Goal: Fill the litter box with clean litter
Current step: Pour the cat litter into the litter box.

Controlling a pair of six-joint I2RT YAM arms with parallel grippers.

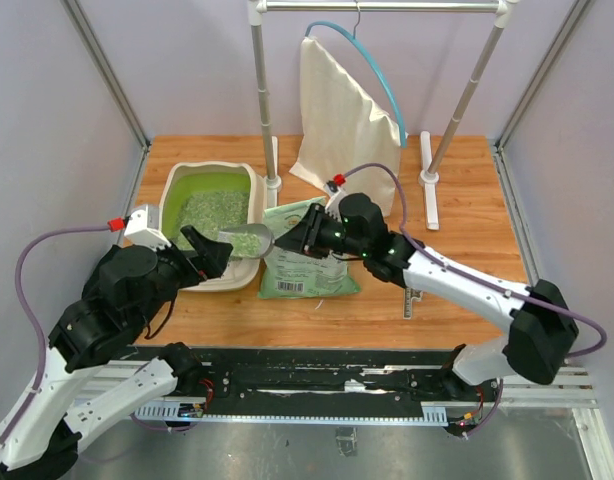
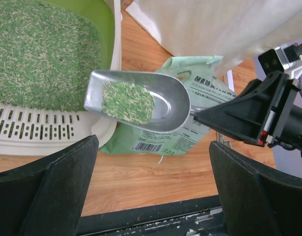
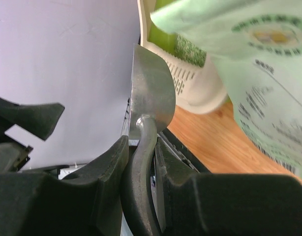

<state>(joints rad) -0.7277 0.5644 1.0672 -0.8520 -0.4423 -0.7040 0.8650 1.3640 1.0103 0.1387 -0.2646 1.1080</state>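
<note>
The beige litter box (image 1: 173, 182) with a lime-green inside stands at the back left, and clean litter (image 1: 215, 210) covers its floor. My right gripper (image 1: 305, 232) is shut on the handle of a grey metal scoop (image 1: 249, 240). The scoop hangs level over the box's near right corner with a heap of litter (image 2: 127, 102) in its bowl (image 2: 163, 105). In the right wrist view both fingers clamp the scoop handle (image 3: 143, 147). My left gripper (image 1: 211, 255) stands wide open just in front of the box (image 2: 43, 130), higher than the scoop, with nothing in it.
A flat green printed bag (image 1: 307, 268) lies on the wooden table right of the box, under the right gripper. A white cloth bag (image 1: 339, 120) hangs from a rack at the back, whose white feet (image 1: 428, 180) rest on the table.
</note>
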